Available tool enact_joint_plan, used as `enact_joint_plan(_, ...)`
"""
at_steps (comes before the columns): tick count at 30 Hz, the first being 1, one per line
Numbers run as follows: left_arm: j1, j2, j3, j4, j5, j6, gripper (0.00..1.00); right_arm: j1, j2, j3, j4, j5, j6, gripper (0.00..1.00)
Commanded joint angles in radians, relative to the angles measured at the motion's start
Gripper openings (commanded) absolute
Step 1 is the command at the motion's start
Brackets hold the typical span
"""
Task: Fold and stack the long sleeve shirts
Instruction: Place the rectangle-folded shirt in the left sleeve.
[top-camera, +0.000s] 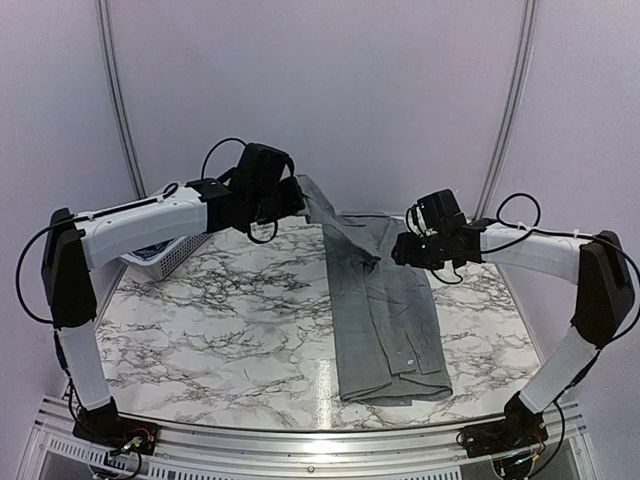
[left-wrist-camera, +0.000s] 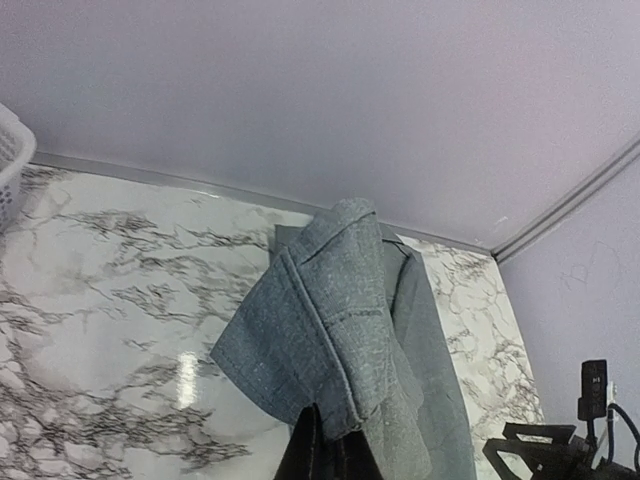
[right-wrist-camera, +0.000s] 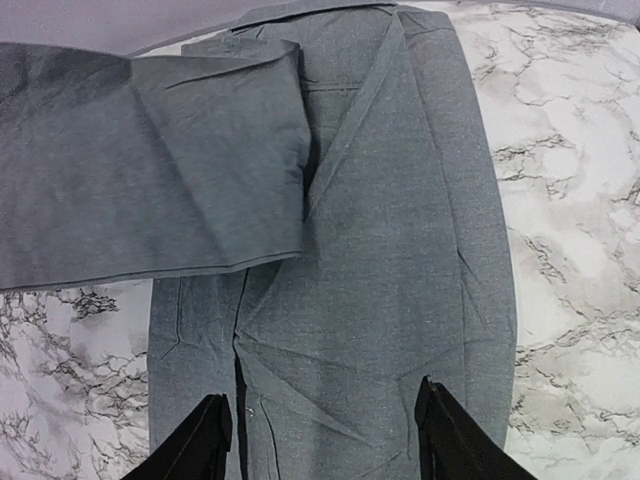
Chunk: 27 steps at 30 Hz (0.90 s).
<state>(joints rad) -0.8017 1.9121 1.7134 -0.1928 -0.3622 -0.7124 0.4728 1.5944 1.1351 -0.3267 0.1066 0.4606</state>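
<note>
- Grey shirt (top-camera: 385, 320) lies on the marble table's (top-camera: 200, 330) right side, soft and limp.
- Left gripper (top-camera: 302, 196) clenches what we take for its sleeve (top-camera: 335, 225).
- Right gripper (right-wrist-camera: 322, 400) gapes empty; we'd pinch the hem (top-camera: 395, 390).

a white marble-patterned table (top-camera: 220, 320) with dark veins fills the scene. a white basket (top-camera: 160, 255) with slotted sides sits at its far left corner, near the pale wall (top-camera: 320, 90). a metal rail (top-camera: 300, 440) runs along the table's near edge.
</note>
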Motion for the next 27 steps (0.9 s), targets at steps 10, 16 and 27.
enact_joint_plan(10,0.179,-0.086,-0.211,-0.105,0.185,0.182,0.0,-0.005,0.047,0.02,0.046,-0.065,-0.021,0.59)
enact_joint_plan(16,0.177,-0.045,-0.116,-0.107,0.288,0.154,0.0,-0.005,0.047,0.025,0.037,-0.059,-0.026,0.59)
enact_joint_plan(27,0.009,0.082,0.229,-0.052,0.298,-0.142,0.0,-0.016,0.017,0.01,-0.006,0.022,-0.031,0.6)
